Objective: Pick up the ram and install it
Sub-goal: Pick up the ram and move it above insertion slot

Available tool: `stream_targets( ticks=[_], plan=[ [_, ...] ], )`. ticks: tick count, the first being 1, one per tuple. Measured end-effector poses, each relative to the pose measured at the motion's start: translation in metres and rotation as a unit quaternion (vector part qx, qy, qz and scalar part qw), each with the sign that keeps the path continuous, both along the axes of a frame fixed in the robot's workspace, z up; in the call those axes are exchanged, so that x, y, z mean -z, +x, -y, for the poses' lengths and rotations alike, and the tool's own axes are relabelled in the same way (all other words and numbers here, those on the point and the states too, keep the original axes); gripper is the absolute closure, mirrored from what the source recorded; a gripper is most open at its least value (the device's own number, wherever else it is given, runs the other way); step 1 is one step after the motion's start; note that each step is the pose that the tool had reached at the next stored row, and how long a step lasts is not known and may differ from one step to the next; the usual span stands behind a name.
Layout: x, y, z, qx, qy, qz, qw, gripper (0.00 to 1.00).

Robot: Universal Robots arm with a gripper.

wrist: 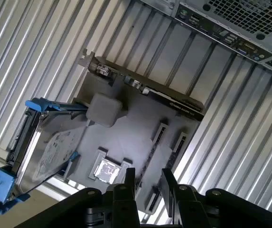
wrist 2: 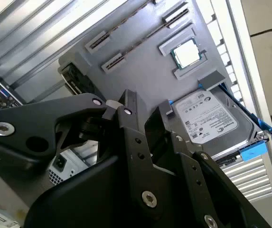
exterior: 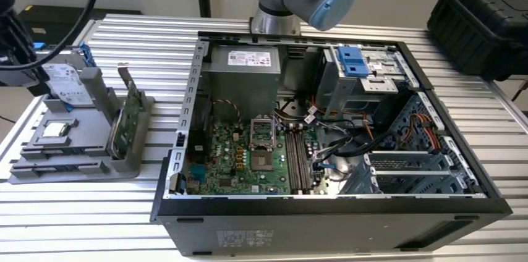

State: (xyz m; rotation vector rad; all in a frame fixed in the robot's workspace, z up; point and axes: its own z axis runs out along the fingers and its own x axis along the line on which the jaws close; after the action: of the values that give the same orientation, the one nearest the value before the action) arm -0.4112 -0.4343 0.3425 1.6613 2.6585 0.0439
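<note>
Exterior view: a gray holder (exterior: 83,169) is seen at the exterior view's left of the open computer case (exterior: 330,212). Second wrist view: the gripper (wrist 2: 145,108), spread and empty, is poised over the ram (wrist 2: 140,39), stood on edge in the holder. First wrist view: the same stick (wrist: 146,161) is seen below the parted fingers (wrist: 128,183). Light, stiff and fragile, it is judged best pinched across its flat faces at mid-length.

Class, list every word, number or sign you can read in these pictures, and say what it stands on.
Little can be read; most print is too small or blurred.
White label on the silver hard drive with blue rails: "Seagate"; the rest unreadable.
White sticker on the grey metal power supply box: unreadable.
Pale sticker on the black computer case: unreadable.
Silver square processor chip: markings unreadable.
</note>
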Motion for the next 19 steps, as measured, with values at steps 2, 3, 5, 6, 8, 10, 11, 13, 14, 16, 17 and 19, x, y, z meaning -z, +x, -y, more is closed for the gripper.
stream_targets(
  ticks=[2, 3, 5, 6, 8, 10, 11, 13, 14, 16, 17, 19],
  plan=[
    [0.0001, 0.0000, 0.0000, 0.012, -0.0001, -0.0006, 0.9999, 0.00],
    [0.0002, 0.0000, 0.0000, 0.018, -0.0002, -0.0009, 0.9998, 0.00],
    [0.0003, 0.0000, 0.0000, 0.030, -0.0003, -0.0013, 0.9995, 0.00],
    [0.0004, 0.0000, 0.0000, 0.036, -0.0003, -0.0016, 0.9993, 0.00],
    [0.0004, 0.0000, 0.0000, 0.049, -0.0006, -0.0021, 0.9988, 0.00],
    [0.0006, 0.0000, 0.0000, 0.060, -0.0007, -0.0025, 0.9982, 0.00],
    [0.0007, 0.0000, 0.0000, 0.066, -0.0007, -0.0027, 0.9978, 0.00],
    [0.0008, 0.0000, 0.0000, 0.078, -0.0009, -0.0030, 0.9969, 0.00],
    [0.0009, 0.0000, 0.0000, 0.084, -0.0010, -0.0032, 0.9964, 0.00],
    [0.0010, 0.0000, 0.0000, 0.096, -0.0011, -0.0035, 0.9954, 0.00],
    [0.0012, 0.0000, 0.0000, 0.102, -0.0011, -0.0037, 0.9948, 0.00],
    [0.0013, 0.0000, 0.0000, 0.113, -0.0012, -0.0039, 0.9936, 0.00]
  ],
)
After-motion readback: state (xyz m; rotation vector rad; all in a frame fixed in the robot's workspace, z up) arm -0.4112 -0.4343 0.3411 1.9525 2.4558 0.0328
